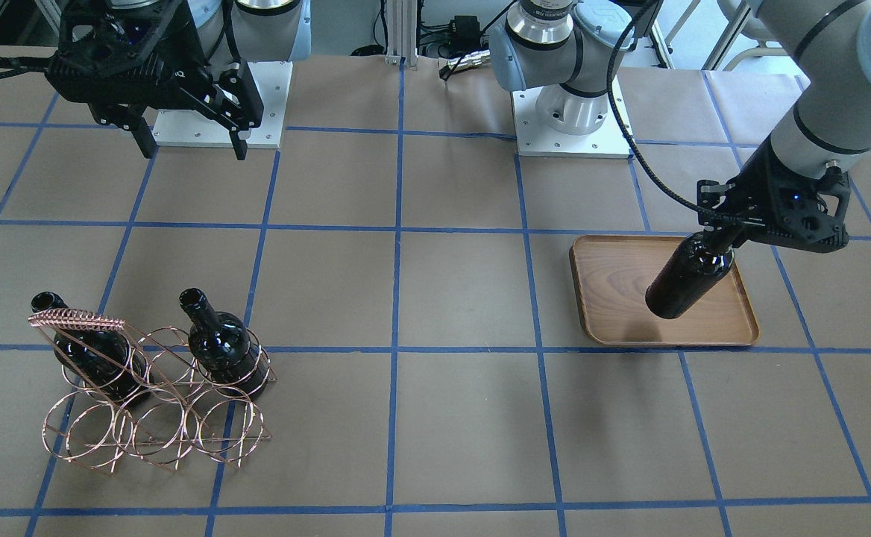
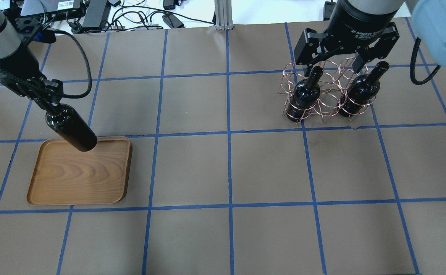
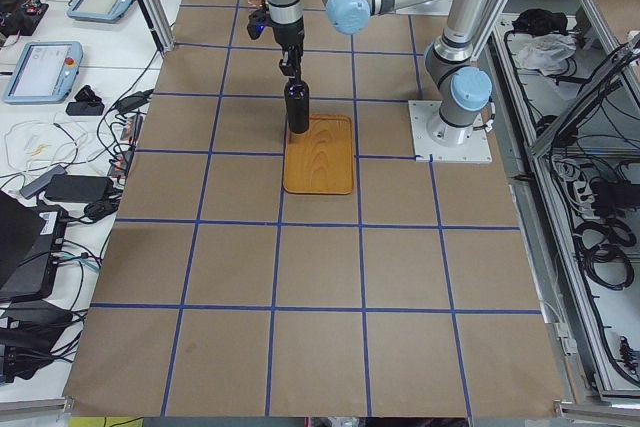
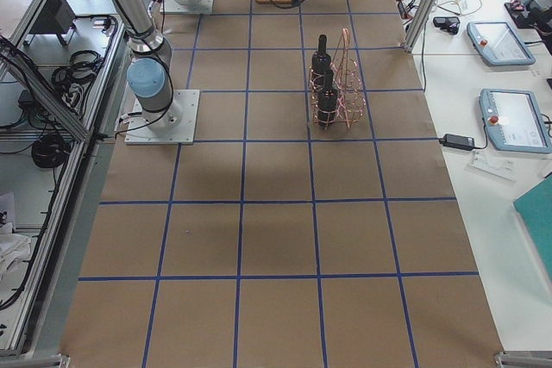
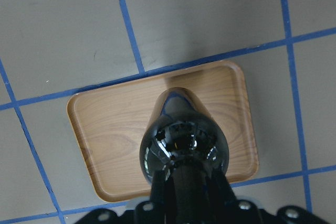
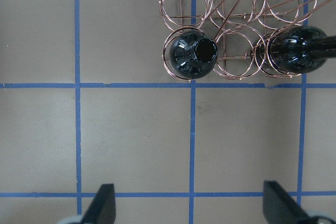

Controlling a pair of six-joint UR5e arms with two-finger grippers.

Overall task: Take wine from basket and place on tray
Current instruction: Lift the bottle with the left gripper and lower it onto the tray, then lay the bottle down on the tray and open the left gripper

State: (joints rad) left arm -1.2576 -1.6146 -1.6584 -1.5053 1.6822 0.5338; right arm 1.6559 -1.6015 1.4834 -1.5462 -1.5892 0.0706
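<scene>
Black glass bottle update: one wine [image 2: 72, 130] is out of the basket [image 1: 77, 321] and hangs upright over the far end of the wooden tray [image 2: 55, 183], on the left side of the desk [image 2: 227, 172]. The left gripper [image 2: 50, 106] has its jaws clamped on the neck. The base is clear of the wood. Two more bottles [image 1: 219, 347] sit in the end rings of one basket row, over on the right. The right gripper [image 1: 194, 149] hovers nearby, jaws spread wide.
</scene>
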